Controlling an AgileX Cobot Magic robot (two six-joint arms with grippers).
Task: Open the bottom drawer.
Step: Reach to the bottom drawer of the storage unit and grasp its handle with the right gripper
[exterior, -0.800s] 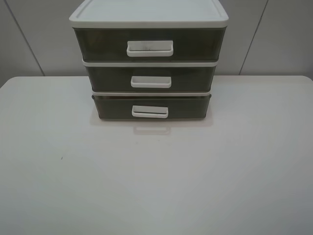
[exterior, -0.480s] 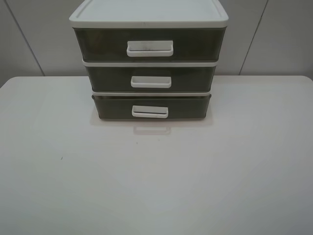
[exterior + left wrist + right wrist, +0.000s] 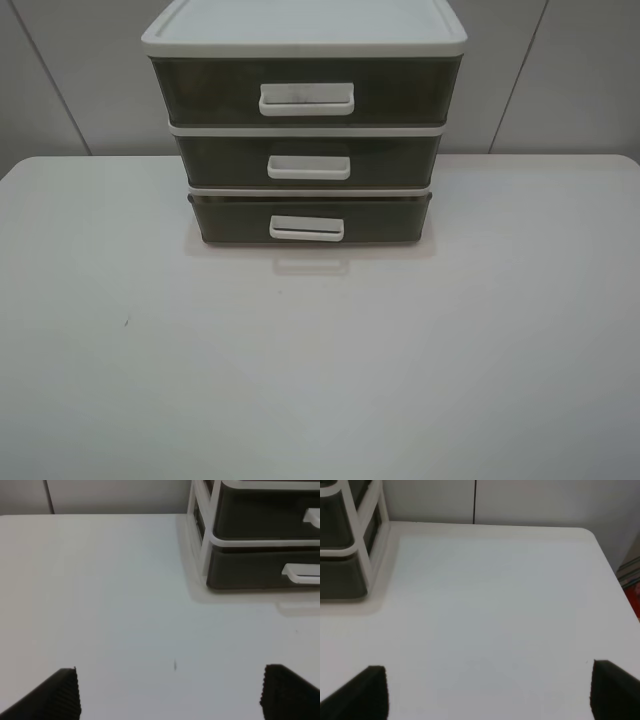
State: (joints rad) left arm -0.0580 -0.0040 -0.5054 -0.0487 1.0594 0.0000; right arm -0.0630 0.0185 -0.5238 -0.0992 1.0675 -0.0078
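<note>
The three-tier drawer unit (image 3: 305, 40) stands at the back middle of the white table (image 3: 320, 370). The bottom drawer (image 3: 390, 218) is smoky-brown with a small white loop handle (image 3: 306, 229) and is shut flush with the frame. It also shows in the left wrist view (image 3: 250, 570) and partly in the right wrist view (image 3: 340, 577). My left gripper (image 3: 170, 695) is open with black fingertips (image 3: 62, 692) wide apart, well short of the unit. My right gripper (image 3: 487, 692) is open too, off to the unit's right. Neither gripper shows in the exterior view.
The middle drawer (image 3: 400, 158) and top drawer (image 3: 400, 92) sit above, both shut. A grey panelled wall stands behind. The table's right edge and corner (image 3: 600, 545) lie near my right gripper. A tiny dark speck (image 3: 126, 322) marks the table.
</note>
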